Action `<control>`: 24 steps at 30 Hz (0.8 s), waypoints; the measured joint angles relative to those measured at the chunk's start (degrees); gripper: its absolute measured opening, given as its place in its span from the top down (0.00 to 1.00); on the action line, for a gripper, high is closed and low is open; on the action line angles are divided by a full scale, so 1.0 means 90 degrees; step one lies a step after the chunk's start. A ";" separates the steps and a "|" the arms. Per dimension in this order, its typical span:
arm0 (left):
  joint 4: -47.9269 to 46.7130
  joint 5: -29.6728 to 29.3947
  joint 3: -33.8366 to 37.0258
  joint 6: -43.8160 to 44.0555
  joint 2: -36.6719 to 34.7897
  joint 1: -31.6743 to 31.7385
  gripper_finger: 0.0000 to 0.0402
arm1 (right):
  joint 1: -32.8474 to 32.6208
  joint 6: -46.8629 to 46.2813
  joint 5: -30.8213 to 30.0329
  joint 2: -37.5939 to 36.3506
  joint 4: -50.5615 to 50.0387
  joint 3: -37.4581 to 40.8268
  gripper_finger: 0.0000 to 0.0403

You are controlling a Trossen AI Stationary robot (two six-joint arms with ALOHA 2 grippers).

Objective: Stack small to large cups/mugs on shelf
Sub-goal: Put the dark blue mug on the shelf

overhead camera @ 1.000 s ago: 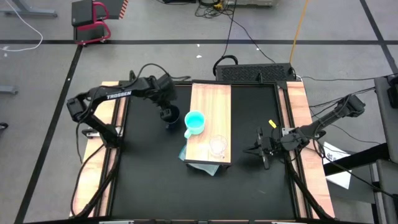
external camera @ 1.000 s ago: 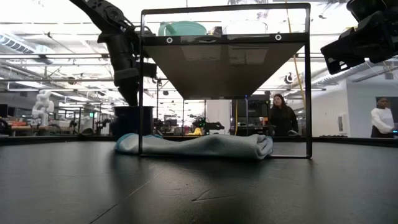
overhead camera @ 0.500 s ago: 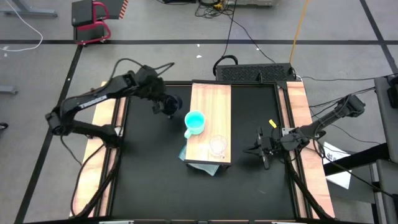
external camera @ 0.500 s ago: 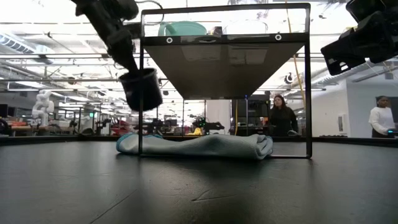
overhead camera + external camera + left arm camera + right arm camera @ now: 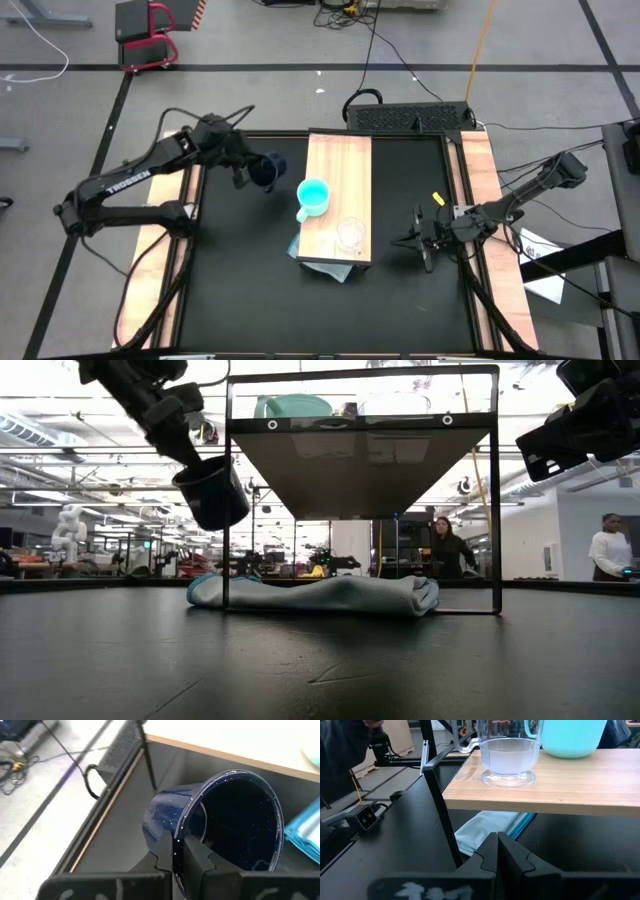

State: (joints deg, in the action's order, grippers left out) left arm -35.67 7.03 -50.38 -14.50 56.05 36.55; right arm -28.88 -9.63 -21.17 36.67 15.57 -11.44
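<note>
From above, my left gripper (image 5: 248,168) carries the navy mug (image 5: 265,170) tilted in the air just off the shelf's (image 5: 338,150) left edge, where the turquoise mug (image 5: 314,196) and glass mug (image 5: 349,234) already stand; the bare far end is nearest. From table level, the mug (image 5: 211,491) hangs below the plank, so I judge it must rise. My left wrist shows fingers pinching its speckled rim; my right gripper (image 5: 498,851) waits closed beside the shelf.

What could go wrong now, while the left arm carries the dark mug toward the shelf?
1. The left gripper pinches only the rim of the navy mug, which hangs tilted in the air; it might slip or swing.
2. The mug is below the level of the shelf, so it could hit the frame.
3. The turquoise mug and the glass mug could be knocked.
</note>
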 joint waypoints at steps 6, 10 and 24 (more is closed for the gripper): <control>0.0549 0.0110 0.0254 0.0352 -0.0313 0.0203 0.96 | -0.0001 -0.0007 0.0000 0.0000 0.0000 0.0000 1.00; 0.1149 0.0367 0.0254 0.0612 -0.0389 0.0202 0.96 | 0.0001 -0.0001 0.0000 0.0001 0.0000 0.0000 1.00; 0.2022 0.0464 -0.0309 0.1168 -0.0396 0.0200 0.96 | 0.0002 -0.0003 0.0000 0.0000 0.0000 0.0000 1.00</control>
State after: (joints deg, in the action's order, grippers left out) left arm -17.47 11.21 -53.16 -3.99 52.49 38.35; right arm -28.86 -9.65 -21.17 36.67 15.57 -11.44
